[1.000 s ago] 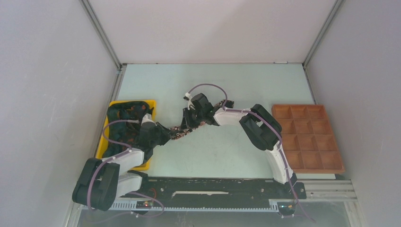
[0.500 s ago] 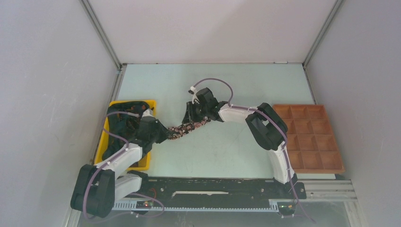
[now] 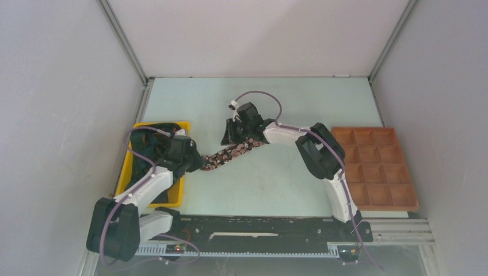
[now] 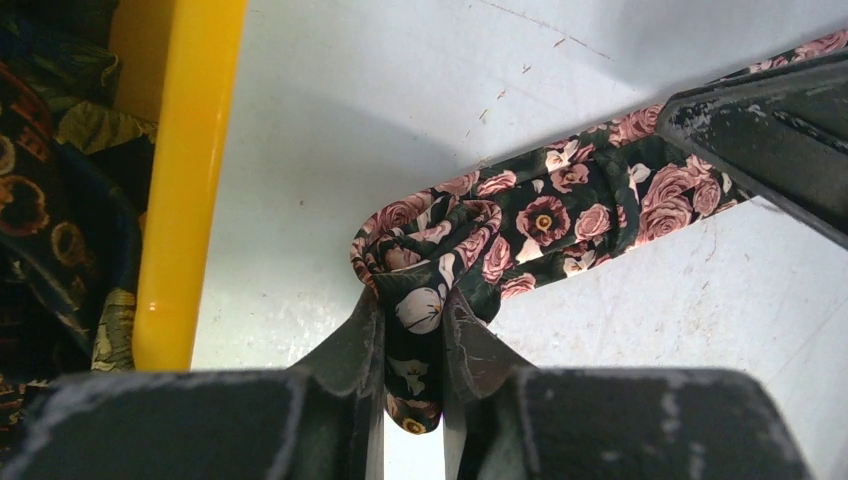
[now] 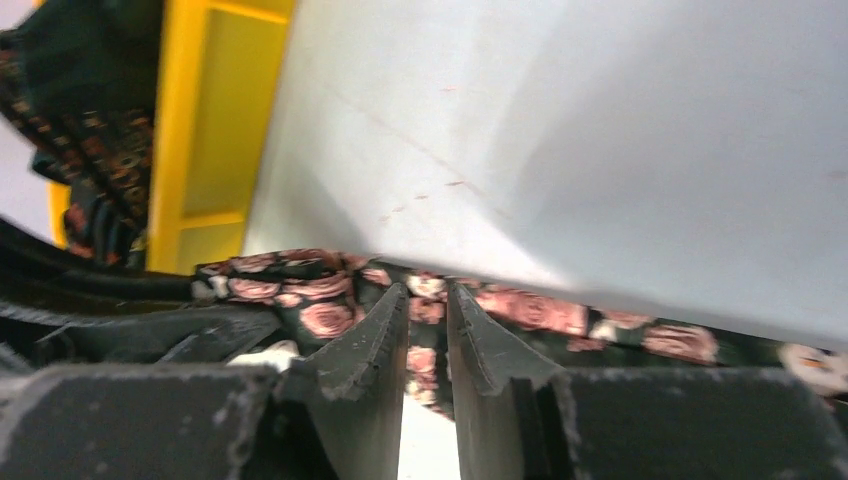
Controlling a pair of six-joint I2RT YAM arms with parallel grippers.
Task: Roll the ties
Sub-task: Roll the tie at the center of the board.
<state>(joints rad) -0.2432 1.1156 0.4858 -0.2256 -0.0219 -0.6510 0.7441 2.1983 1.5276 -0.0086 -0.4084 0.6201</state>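
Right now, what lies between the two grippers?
A floral tie spans from the left gripper to the right gripper, clearest in the top external view.

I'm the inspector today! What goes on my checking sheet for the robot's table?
Surface: pale green table, lightly scratched.
Job's things: one floral tie running between the grippers, its left end looped; more ties heaped in the yellow bin.
Clutter: brown compartment tray at the right, looks empty.
Grippers: left gripper shut on the looped end; right gripper slightly open over the tie further along.
Cables: purple cables loop along both arms.
Surroundings: white walls on three sides.
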